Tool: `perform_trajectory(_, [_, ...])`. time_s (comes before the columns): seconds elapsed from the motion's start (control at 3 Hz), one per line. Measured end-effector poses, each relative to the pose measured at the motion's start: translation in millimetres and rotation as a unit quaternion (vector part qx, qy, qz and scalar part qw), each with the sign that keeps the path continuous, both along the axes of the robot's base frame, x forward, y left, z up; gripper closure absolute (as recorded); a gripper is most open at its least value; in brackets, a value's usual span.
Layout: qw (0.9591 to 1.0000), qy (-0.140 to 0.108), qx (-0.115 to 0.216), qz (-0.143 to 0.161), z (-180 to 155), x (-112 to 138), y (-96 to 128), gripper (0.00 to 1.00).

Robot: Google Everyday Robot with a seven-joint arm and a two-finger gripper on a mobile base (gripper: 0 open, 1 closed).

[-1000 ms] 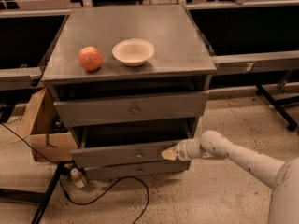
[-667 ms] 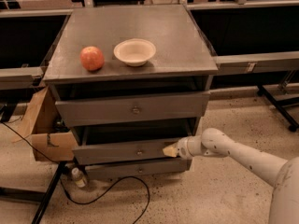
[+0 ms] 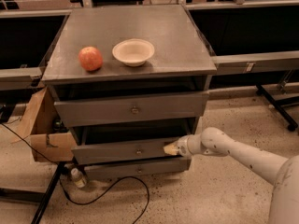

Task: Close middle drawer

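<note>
The gripper (image 3: pixel 171 148) sits low at the right end of the middle drawer (image 3: pixel 112 152), apparently touching its flat front, though whether the jaws are open or closed I cannot tell. That drawer stands partly pulled out of the cabinet (image 3: pixel 205 85), between the taller top drawer (image 3: pixel 93 111) and the bottom one (image 3: pixel 117 170). It looks like sheet metal on runners, so I judge it stiff and fairly heavy but free to slide. It needs no grasp, just a square push on the front, better near the small middle knob (image 3: pixel 138 151) than at the corner, where it may skew and bind.
</note>
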State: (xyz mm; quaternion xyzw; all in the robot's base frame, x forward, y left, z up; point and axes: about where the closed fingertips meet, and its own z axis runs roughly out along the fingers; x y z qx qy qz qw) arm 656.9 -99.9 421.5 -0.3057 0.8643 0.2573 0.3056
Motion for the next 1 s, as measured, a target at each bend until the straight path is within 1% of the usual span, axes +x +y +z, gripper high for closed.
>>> perform_trajectory(0.33, [0.9998,-0.014,-0.014,-0.010,8.1,5.2,-4.8,1.00])
perform_trajectory(0.67, [0.9998,-0.015,-0.013,-0.009,7.7,4.6,-3.1,1.00])
perform_trajectory(1.0, [0.9997,-0.021,-0.011,-0.011,6.2,7.2,2.9,1.00])
